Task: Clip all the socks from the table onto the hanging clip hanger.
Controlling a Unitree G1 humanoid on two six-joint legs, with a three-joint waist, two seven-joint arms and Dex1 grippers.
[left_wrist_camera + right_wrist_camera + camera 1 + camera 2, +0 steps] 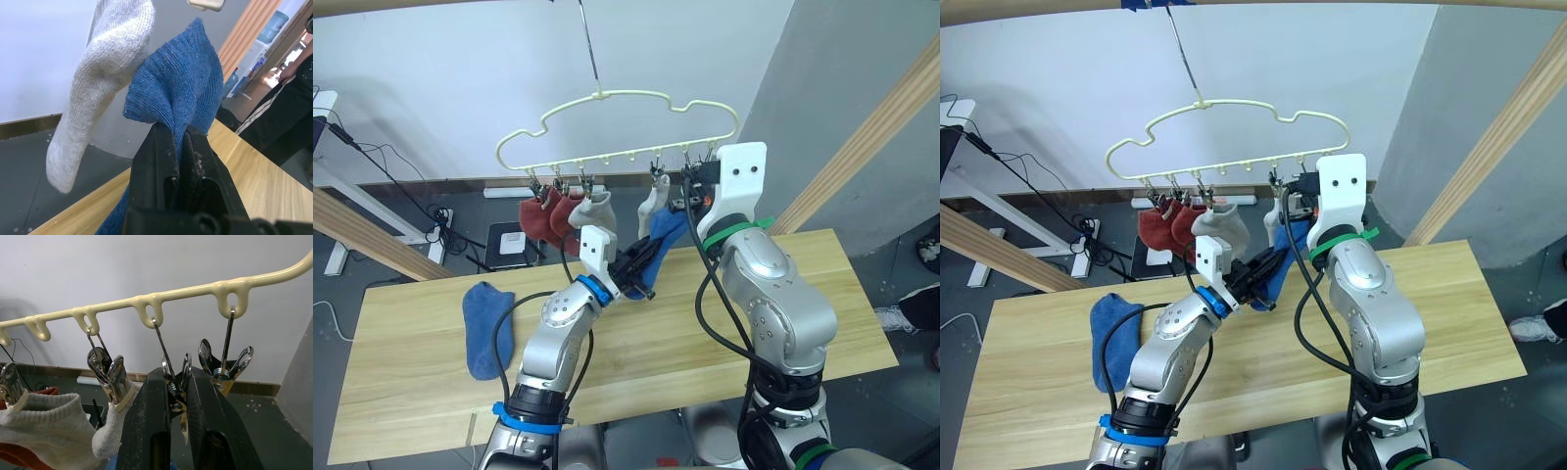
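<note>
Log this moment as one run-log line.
left gripper: shut on blue sock | right gripper: squeezing clip | hung: four socks | table: one blue sock

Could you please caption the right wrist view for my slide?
Right gripper squeezing a metal clip on the clip hanger, beside a clipped grey sock.

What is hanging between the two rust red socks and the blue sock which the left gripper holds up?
Two light grey socks, each on its own clip, as the left eye view shows.
</note>
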